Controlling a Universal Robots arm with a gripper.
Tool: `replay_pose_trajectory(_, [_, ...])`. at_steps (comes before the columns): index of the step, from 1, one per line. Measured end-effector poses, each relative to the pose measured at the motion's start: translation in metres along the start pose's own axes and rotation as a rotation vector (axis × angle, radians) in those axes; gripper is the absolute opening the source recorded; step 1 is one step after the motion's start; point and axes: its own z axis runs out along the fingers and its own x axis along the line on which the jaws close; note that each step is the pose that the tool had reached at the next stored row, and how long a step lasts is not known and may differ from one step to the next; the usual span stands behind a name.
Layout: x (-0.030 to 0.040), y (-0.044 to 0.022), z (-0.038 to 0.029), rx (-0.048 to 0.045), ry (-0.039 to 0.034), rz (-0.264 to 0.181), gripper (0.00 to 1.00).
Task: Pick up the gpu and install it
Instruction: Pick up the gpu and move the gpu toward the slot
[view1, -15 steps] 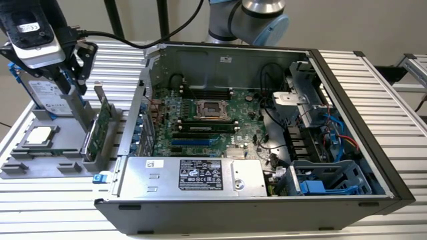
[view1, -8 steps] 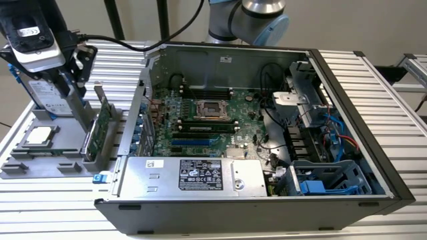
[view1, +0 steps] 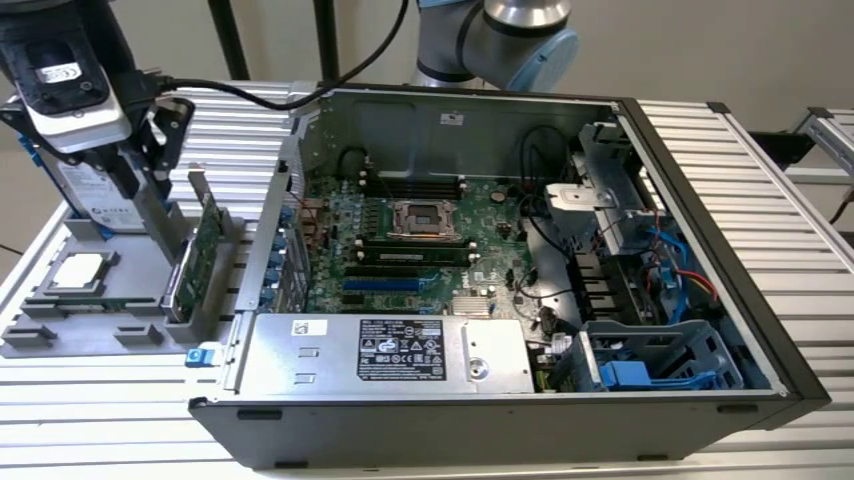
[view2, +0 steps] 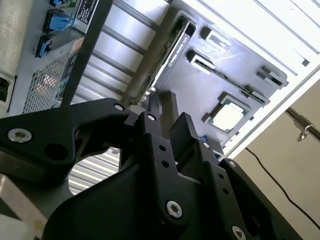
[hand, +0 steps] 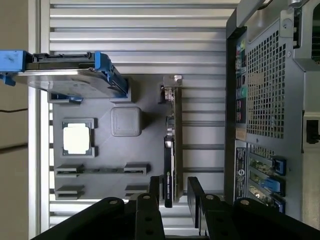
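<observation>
- you are on the first step, the pick up. the gpu (hand: 173, 145) is not grabbed yet.
- your pincer (hand: 175, 192) is spread open and holds nothing. in the first wrist view its fingers (hand: 154, 187) sit one on each side of the card's thin edge, at one end of the card.
- the gpu stands on its edge in the grey tray (hand: 145, 150) on the worktop (hand: 125, 30), just beside the open computer case (view1: 441, 125). its silver end points away from the pincer.
- i cannot tell if the pincer is low enough to touch the card.
- i think a good grab needs the pincer straight over the thin card and low enough. then it needs a soft squeeze on both flat sides.
- the card is not in the case, so the install step is not begun.
</observation>
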Motion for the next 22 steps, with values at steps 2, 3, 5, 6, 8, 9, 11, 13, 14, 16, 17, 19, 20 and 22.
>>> replay_pose_trajectory(2, [0.0001, -0.0001, 0.0015, 0.0, 0.0012, 0.001, 1.0])
replay_pose_trajectory(3, [0.0002, -0.0002, 0.0025, 0.0, 0.0018, 0.002, 1.0])
replay_pose_trajectory(5, [0.0002, -0.0003, 0.0045, 0.0, 0.0024, 0.004, 1.0])
replay_pose_trajectory(6, [0.0002, -0.0003, 0.0056, -0.0001, 0.0024, 0.006, 1.0])
replay_pose_trajectory(8, [0.0002, -0.0005, 0.0075, -0.0001, 0.0023, 0.011, 1.0])
replay_pose_trajectory(9, [0.0002, -0.0005, 0.0085, -0.0001, 0.0021, 0.014, 1.0])
replay_pose_trajectory(11, [0.0003, -0.0007, 0.0098, -0.0001, 0.002, 0.016, 1.0])
replay_pose_trajectory(13, [0.0003, -0.0011, 0.0111, -0.0001, 0.0019, 0.017, 1.0])
replay_pose_trajectory(14, [0.0003, -0.0013, 0.0119, -0.0001, 0.0019, 0.017, 1.0])
replay_pose_trajectory(16, [0.0003, -0.0015, 0.0137, -0.0001, 0.0018, 0.018, 1.0])
replay_pose_trajectory(17, [0.0003, -0.0016, 0.0146, 0.0, 0.0019, 0.018, 1.0])
replay_pose_trajectory(19, [0.0002, -0.0017, 0.0164, -0.0001, 0.0019, 0.018, 1.0])
replay_pose_trajectory(20, [0.0002, -0.0017, 0.0174, -0.0001, 0.0018, 0.018, 1.0])
replay_pose_trajectory(22, [0.0002, -0.0018, 0.0193, -0.0001, 0.0018, 0.019, 1.0])
